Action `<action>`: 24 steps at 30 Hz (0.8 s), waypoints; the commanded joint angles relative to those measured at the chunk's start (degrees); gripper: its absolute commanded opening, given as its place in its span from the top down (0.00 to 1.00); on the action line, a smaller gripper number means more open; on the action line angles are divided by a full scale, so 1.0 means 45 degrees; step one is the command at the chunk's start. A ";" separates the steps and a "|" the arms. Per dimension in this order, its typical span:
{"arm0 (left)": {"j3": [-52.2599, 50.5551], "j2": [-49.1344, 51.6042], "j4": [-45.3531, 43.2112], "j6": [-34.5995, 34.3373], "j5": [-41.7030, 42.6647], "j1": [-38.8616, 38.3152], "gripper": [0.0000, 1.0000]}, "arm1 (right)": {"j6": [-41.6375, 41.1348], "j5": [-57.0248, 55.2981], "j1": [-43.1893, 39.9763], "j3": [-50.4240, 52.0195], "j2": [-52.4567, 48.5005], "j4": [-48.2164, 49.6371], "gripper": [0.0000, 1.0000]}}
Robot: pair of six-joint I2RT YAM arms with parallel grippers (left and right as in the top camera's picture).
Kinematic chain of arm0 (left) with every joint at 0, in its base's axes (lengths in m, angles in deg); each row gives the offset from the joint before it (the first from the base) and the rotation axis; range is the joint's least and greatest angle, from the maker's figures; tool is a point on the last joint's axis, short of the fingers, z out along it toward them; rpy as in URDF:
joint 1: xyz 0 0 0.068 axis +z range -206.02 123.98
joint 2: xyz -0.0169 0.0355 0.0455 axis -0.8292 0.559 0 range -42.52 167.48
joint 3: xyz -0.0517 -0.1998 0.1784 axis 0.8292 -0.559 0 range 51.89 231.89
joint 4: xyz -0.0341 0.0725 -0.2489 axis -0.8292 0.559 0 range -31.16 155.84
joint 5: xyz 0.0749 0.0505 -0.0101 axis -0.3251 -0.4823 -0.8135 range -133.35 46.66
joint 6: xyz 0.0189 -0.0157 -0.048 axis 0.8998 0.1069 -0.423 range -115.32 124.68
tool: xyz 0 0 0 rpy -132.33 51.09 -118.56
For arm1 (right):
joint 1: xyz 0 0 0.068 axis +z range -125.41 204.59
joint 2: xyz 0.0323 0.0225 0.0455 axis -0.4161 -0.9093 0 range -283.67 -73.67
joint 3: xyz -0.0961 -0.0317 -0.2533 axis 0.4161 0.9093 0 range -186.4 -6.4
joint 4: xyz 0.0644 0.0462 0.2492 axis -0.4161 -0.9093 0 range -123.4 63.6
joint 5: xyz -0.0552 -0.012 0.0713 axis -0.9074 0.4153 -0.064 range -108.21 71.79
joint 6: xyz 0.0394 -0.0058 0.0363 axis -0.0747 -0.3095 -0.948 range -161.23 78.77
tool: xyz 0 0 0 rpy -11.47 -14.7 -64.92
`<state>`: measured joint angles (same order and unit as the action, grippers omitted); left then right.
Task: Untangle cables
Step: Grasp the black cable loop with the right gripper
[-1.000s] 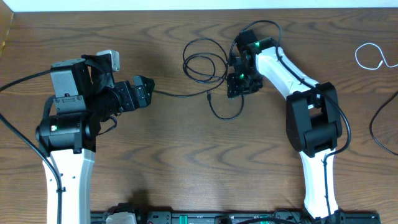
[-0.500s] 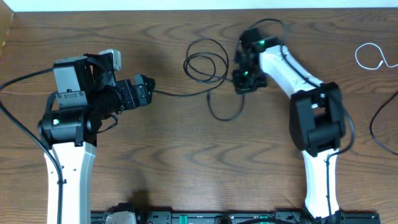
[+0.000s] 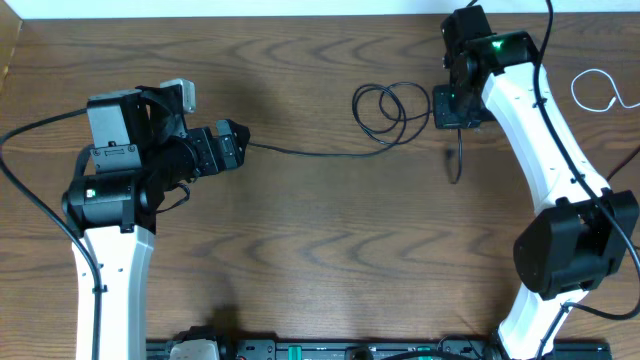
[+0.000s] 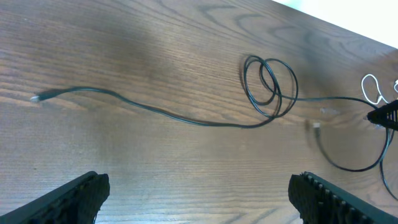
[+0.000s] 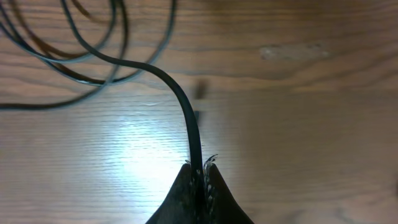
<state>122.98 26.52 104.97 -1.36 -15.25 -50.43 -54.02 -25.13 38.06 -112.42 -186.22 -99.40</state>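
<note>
A thin black cable (image 3: 310,152) runs from a plug end by my left gripper (image 3: 230,148) rightward to a small coil of loops (image 3: 385,105). My right gripper (image 3: 455,105) is shut on this cable just right of the coil, and a short tail (image 3: 458,165) hangs below it. In the right wrist view the jaws (image 5: 198,171) pinch the black cable (image 5: 180,99). My left gripper (image 4: 199,199) is open and empty; the cable's plug end (image 4: 37,98) lies on the table ahead of it, and the coil (image 4: 270,87) lies further off.
A white cable (image 3: 600,90) lies looped at the far right; it also shows in the left wrist view (image 4: 371,87). Another black cord (image 3: 610,200) curves along the right edge. The table is brown wood (image 3: 320,260).
My right gripper has moved right and toward the back with the black cable, dragging the coil rightward and drawing the line to the left straighter. The left arm has not moved.
</note>
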 commanded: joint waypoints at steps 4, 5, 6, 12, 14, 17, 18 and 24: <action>0.0277 0.0044 0.0068 -0.0063 -0.0068 0.0039 0.02 | 0.0865 0.3463 0.0782 0.0015 -0.0525 0.1321 0.98; 0.0277 0.0044 0.0083 -0.0063 -0.0068 0.0039 0.02 | 0.0869 0.3808 0.0996 0.0015 -0.0651 0.1608 0.98; 0.0277 0.0044 0.0126 -0.0063 -0.0068 0.0039 0.02 | 0.0869 0.4046 0.1219 0.0015 -0.0777 0.1836 0.98; 0.0277 0.0044 0.0228 -0.0063 -0.0068 0.0039 0.02 | 0.0758 0.3439 0.2497 0.0015 -0.1705 0.2365 0.31; 0.0277 0.0044 0.0238 -0.0058 -0.0068 0.0039 0.02 | 0.0427 0.3065 0.2526 0.0015 -0.1797 0.2414 0.20; 0.0277 0.0044 0.0233 -0.0058 -0.0068 0.0039 0.02 | -0.0515 0.2361 0.2302 0.0015 -0.1797 0.2735 0.19; 0.0277 0.0044 0.0233 -0.0063 -0.0068 0.0039 0.02 | -0.0855 0.2137 0.2205 0.0015 -0.1797 0.2866 0.19; 0.0277 0.0044 0.0311 -0.0063 -0.0068 0.0039 0.02 | -0.2438 0.1355 0.1559 0.0015 -0.2297 0.4133 0.23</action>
<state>122.98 26.52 106.04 -1.36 -15.23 -50.43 -59.71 -16.10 46.50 -112.37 -194.59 -82.78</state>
